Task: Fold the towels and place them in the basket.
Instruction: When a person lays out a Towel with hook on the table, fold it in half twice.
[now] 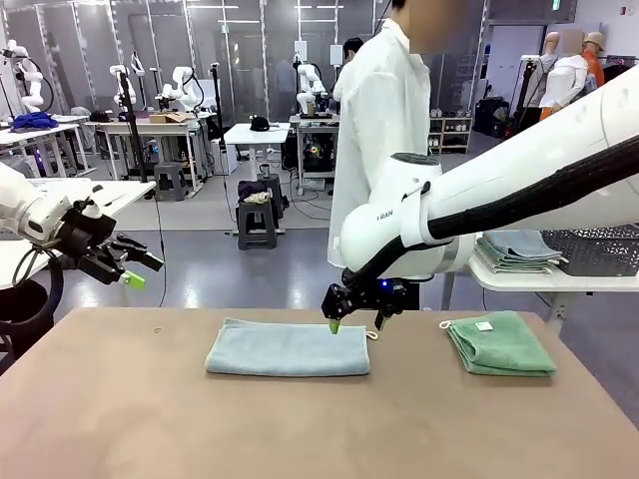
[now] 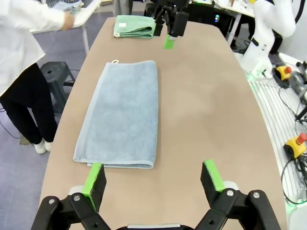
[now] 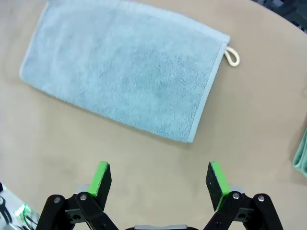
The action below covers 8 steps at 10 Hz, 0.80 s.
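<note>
Above grey-blue towel [image 1: 289,349], right hand [image 1: 354,321] spread, empty

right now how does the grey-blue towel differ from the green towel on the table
The grey-blue towel is pale grey-blue, the green towel mint. The grey-blue one lies long and flat mid-table, folded once; the green one is a thicker, more compact bundle toward the robot's right. The green one shows a white tag, the grey-blue a small loop. Both are terry, ungripped.
</note>
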{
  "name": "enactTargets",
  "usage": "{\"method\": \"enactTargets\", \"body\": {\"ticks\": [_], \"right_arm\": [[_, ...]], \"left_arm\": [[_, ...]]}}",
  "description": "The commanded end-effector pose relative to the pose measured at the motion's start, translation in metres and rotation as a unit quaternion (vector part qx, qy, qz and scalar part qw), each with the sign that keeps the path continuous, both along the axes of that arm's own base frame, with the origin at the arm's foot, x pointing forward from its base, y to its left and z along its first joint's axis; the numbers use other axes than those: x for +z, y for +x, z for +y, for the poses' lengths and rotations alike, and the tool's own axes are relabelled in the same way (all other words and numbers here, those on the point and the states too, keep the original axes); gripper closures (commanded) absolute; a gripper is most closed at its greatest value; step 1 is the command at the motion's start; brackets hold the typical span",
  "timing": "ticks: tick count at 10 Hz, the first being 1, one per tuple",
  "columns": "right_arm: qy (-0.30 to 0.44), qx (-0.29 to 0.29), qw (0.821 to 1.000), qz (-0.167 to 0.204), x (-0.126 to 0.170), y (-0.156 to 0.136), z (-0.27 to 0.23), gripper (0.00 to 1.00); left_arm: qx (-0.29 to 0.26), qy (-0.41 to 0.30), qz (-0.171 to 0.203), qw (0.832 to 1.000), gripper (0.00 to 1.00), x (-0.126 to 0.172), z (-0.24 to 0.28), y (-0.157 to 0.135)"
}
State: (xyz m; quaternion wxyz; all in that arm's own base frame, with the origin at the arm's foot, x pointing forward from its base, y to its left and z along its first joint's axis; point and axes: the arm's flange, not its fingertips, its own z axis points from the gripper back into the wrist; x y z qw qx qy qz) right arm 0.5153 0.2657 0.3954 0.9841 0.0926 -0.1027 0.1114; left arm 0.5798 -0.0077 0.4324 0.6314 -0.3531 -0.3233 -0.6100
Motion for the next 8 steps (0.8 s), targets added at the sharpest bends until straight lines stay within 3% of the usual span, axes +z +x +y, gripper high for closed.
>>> {"method": "enactTargets", "body": {"ticks": [1, 4, 5, 8], "right_arm": [[0.006, -0.067, 0.997, -0.025, -0.013, 0.005, 0.004, 0.0], [-0.002, -0.148, 0.989, -0.004, -0.016, 0.011, 0.004, 0.0], [0.015, -0.083, 0.996, -0.005, -0.012, 0.011, -0.006, 0.0], [0.011, -0.102, 0.995, -0.004, -0.014, 0.013, -0.007, 0.0]], "left_arm": [[-0.001, -0.001, 0.003, 1.0, 0.0, -0.002, -0.002, -0.004], [-0.001, -0.001, 0.003, 1.0, 0.0, -0.002, -0.002, -0.004], [-0.001, -0.001, 0.003, 1.0, 0.0, -0.002, -0.002, -0.004], [-0.001, -0.001, 0.003, 1.0, 0.0, -0.002, -0.002, -0.004]]}}
